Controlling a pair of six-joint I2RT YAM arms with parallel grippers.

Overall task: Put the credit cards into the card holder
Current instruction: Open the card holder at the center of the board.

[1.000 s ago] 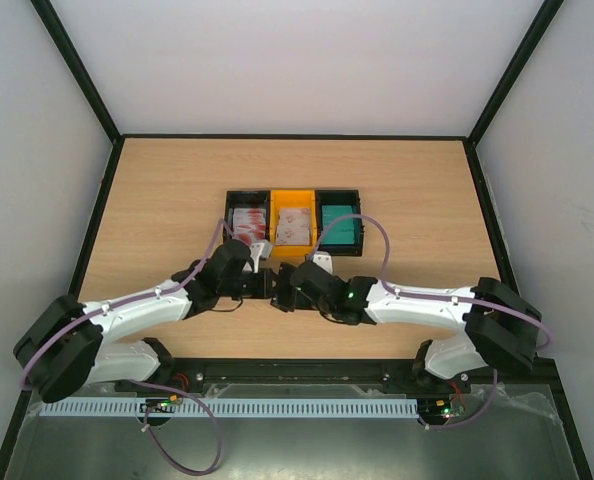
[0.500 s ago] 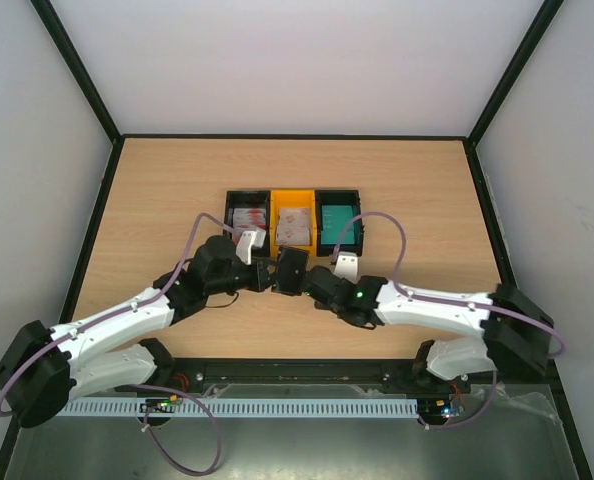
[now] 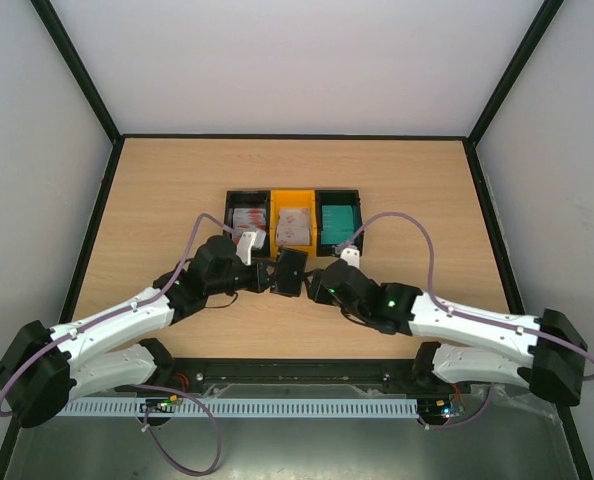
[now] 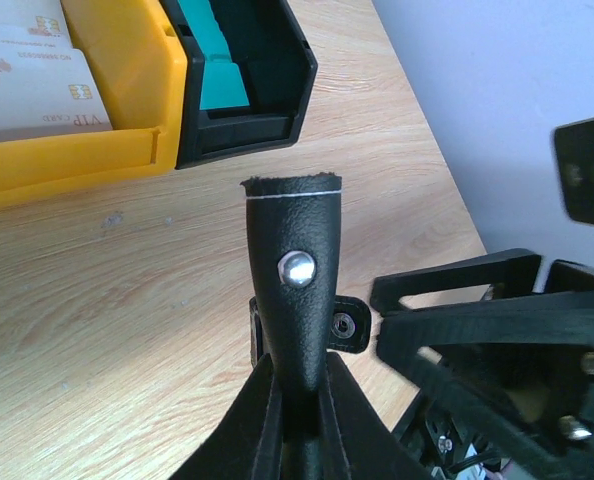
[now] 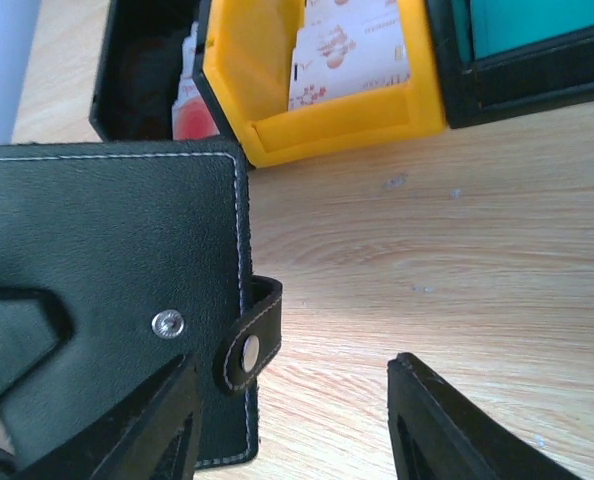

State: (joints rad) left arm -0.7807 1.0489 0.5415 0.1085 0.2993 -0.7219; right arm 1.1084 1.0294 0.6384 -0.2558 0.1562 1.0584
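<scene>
Clamped tight by the left end effector (image 4: pixel 299 430), the small black leather card holder (image 3: pixel 290 270) sits mid-frame below the yellow plastic tray (image 3: pixel 293 194), immediately left of the parted, empty right end effector (image 5: pixel 295 365).

Overhead view down on table (image 3: pixel 157 200); both wrist views close on card holder (image 5: pixel 107 260), yellow tray (image 5: pixel 327 125) beyond
</scene>
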